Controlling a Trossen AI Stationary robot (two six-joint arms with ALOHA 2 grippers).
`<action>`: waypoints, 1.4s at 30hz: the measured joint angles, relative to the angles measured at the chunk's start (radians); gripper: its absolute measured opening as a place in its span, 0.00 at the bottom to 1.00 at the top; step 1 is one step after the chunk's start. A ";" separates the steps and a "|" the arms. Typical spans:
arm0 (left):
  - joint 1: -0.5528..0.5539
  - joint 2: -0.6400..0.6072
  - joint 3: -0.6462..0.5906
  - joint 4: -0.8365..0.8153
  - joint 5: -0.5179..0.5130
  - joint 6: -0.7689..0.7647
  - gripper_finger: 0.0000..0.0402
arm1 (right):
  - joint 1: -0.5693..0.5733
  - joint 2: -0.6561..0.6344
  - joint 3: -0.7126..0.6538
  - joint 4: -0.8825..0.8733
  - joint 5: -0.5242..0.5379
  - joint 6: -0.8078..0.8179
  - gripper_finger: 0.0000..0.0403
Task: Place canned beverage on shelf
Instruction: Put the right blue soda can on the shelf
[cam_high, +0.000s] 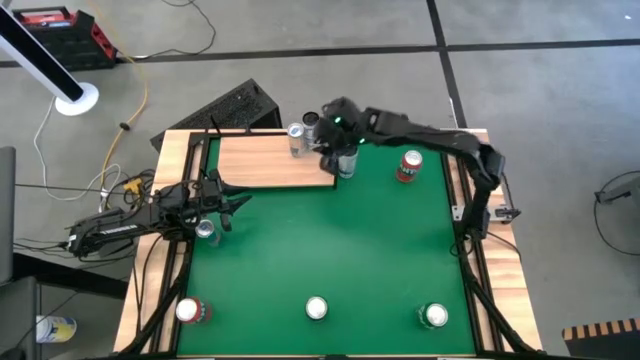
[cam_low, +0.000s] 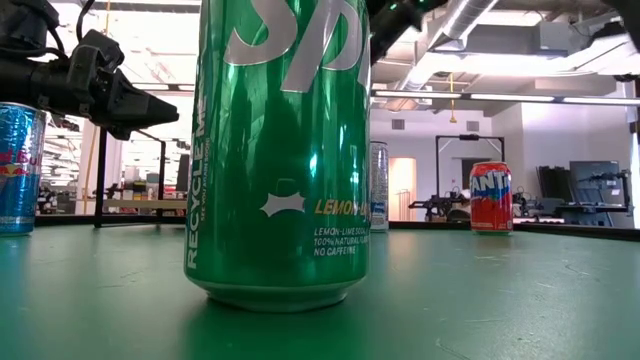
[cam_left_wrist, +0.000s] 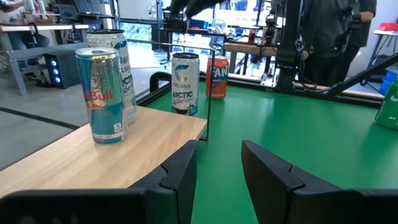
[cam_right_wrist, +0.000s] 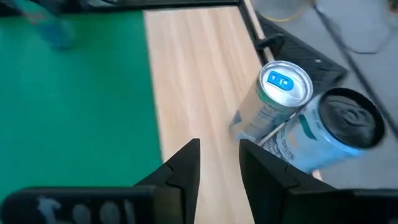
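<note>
We see our right gripper (cam_right_wrist: 217, 158) hovering over the far right corner of the shelf (cam_high: 270, 160), fingers narrowly apart with nothing between them. Just ahead of it two cans stand on the board, touching: a Red Bull can (cam_right_wrist: 273, 102) and a pale Celsius can (cam_right_wrist: 329, 134). Our left gripper (cam_left_wrist: 217, 168), also narrow and empty, waits off the shelf's near left edge.

Grey concrete floor (cam_high: 330, 25) is carrying loose cables beside a red toolbox (cam_high: 60, 35), while ceiling lights (cam_low: 500, 97) are glowing.
</note>
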 joint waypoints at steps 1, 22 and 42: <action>0.000 0.000 0.000 0.000 0.000 0.000 0.28 | 0.012 0.019 -0.001 0.019 0.043 -0.005 0.33; 0.000 0.000 0.000 0.000 0.000 -0.002 0.28 | 0.061 0.144 0.000 0.221 0.395 -0.015 0.04; 0.000 0.000 0.000 0.000 0.000 -0.002 0.28 | 0.157 0.144 -0.041 0.271 0.512 0.170 0.04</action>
